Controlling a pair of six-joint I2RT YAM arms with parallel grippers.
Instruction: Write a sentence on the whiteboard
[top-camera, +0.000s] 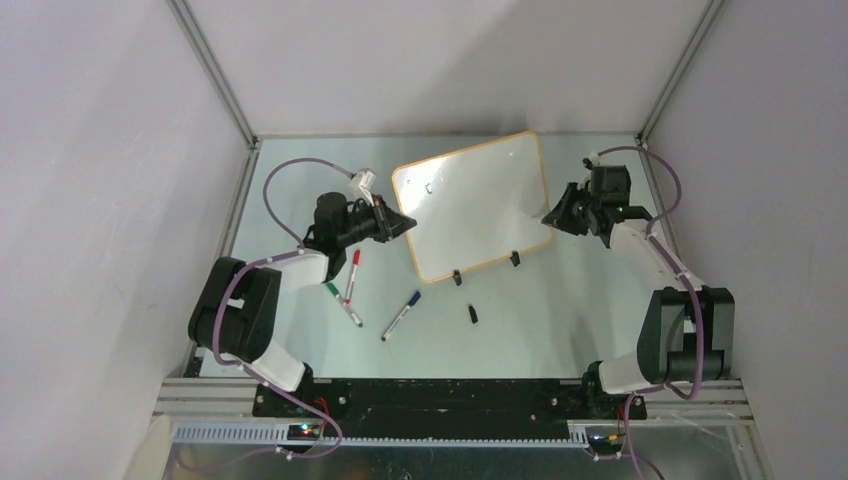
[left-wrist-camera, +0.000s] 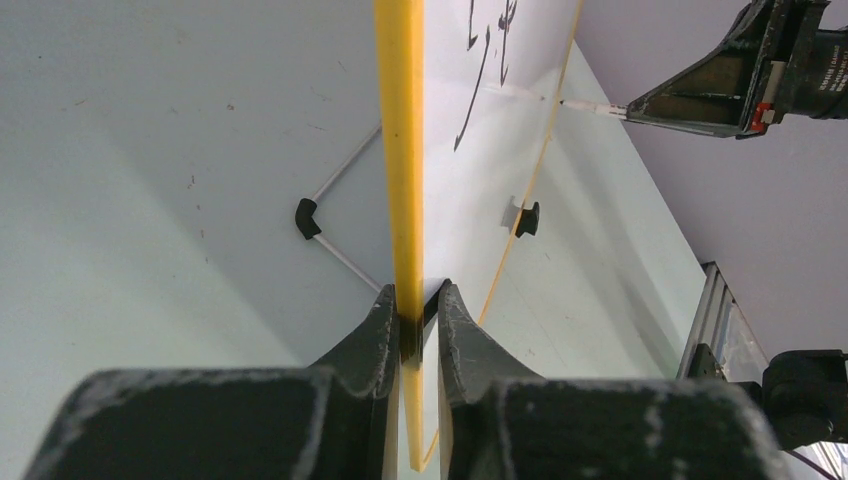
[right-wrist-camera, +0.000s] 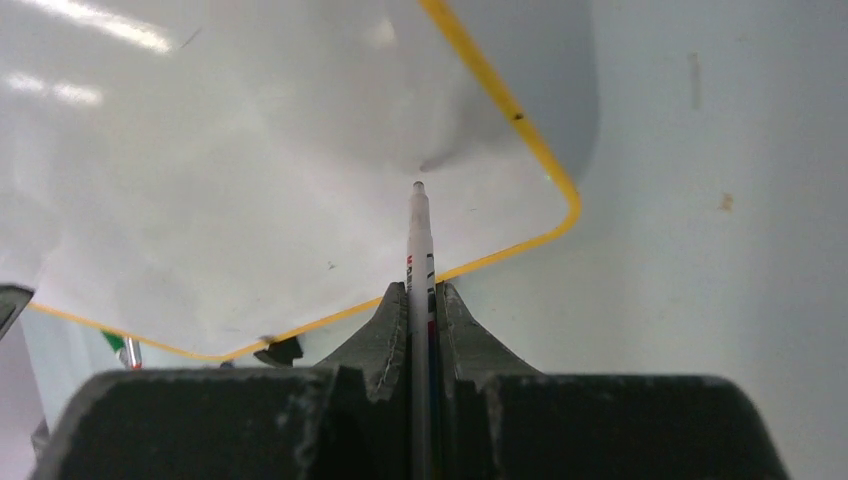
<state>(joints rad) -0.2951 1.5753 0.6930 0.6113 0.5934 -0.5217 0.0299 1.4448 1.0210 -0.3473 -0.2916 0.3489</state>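
Note:
The whiteboard stands tilted on the table, white with an orange-yellow rim. My left gripper is shut on its left edge, and in the left wrist view the rim sits pinched between the fingers of this gripper. A few thin black strokes of the sentence show on the board, tiny from above. My right gripper is at the board's right edge. It is shut on a white marker. The marker's tip is close to the board near its corner; contact is unclear.
A red marker, a green one and a blue one lie on the table in front of the board, with a small black cap near them. Two black clip feet hold the board's lower edge.

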